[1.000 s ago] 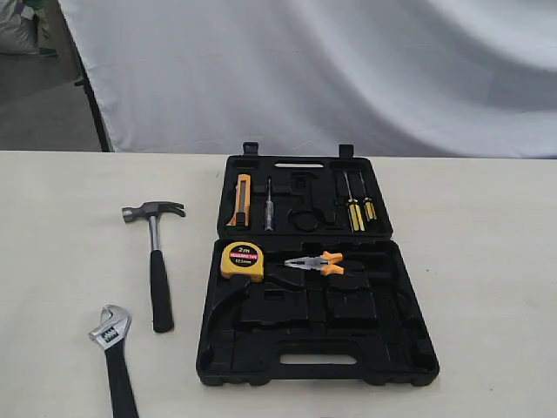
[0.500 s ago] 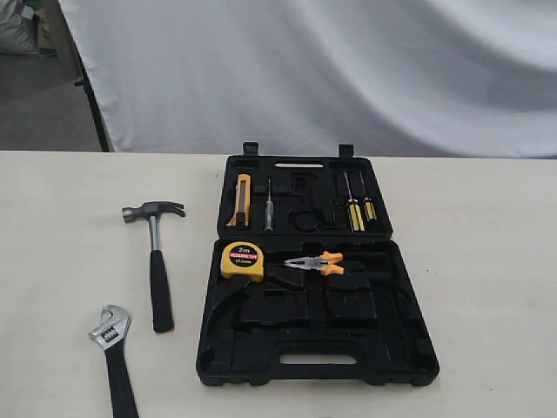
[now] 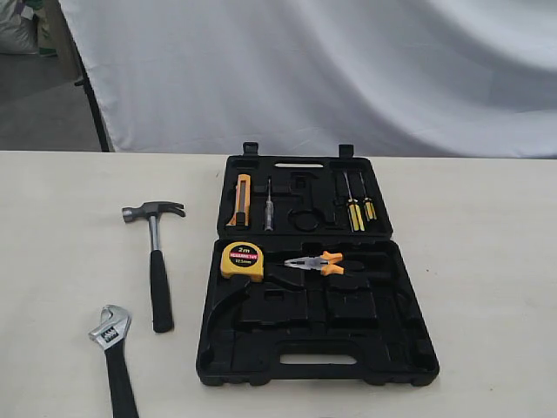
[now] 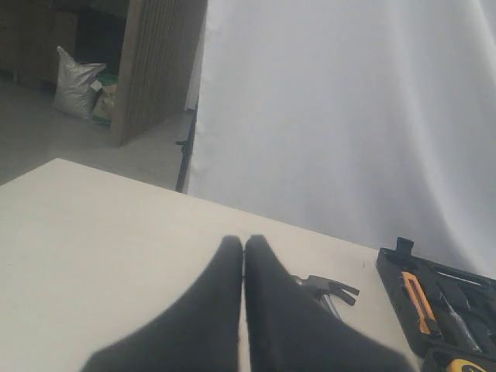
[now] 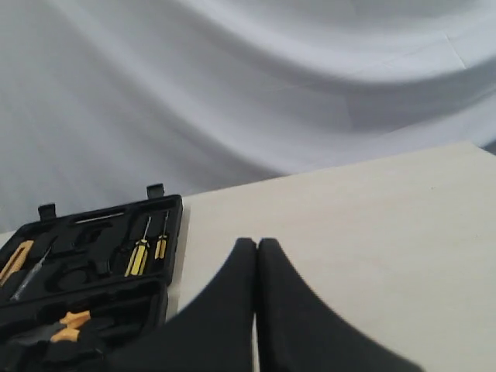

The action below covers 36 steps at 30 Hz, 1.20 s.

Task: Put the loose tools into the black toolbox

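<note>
The black toolbox (image 3: 409, 344) lies open mid-table, and its edge shows in both wrist views (image 4: 391, 267) (image 5: 174, 209). A claw hammer (image 3: 157, 270) lies to its left, steel head away from me. The hammer's head (image 4: 329, 288) peeks from behind my left gripper (image 4: 243, 242), which is shut on nothing. An adjustable wrench (image 3: 111, 348) lies at the front left, its black shaft running off the frame. My right gripper (image 5: 256, 244) is shut and empty, over bare table beside the toolbox. Neither gripper shows in the exterior view.
Inside the toolbox sit a yellow tape measure (image 3: 243, 259), orange-handled pliers (image 3: 316, 262), an orange utility knife (image 3: 241, 199) and yellow screwdrivers (image 3: 355, 212). A white cloth backdrop (image 3: 331, 70) hangs behind the table (image 3: 61, 235).
</note>
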Motion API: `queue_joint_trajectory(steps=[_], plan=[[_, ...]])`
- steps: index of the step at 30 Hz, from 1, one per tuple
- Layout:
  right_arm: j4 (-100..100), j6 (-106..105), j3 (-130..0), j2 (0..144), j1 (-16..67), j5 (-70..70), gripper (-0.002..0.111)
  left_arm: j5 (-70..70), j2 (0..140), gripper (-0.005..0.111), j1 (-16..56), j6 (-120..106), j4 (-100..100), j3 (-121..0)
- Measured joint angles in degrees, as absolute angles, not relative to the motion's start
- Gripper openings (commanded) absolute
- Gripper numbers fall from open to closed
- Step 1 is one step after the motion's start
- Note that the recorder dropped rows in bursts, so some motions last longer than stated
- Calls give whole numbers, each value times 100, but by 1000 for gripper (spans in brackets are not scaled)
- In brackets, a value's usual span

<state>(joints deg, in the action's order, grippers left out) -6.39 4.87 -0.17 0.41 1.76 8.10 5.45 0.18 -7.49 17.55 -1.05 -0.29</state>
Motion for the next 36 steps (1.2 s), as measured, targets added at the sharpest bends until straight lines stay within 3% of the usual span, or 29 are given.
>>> queue_joint_trajectory(steps=[12, 20, 36], plan=[[-1278, 1118, -17, 41, 176, 533, 0, 545, 18, 1, -749, 1755, -105, -29], [-1299, 792, -17, 251, 1001, 544, 0, 545, 18, 1, -749, 1755, -105, -29], [-1303, 460, -341, 3616, 2889, 219, 0, 545, 18, 1, -749, 1755, -105, -29]])
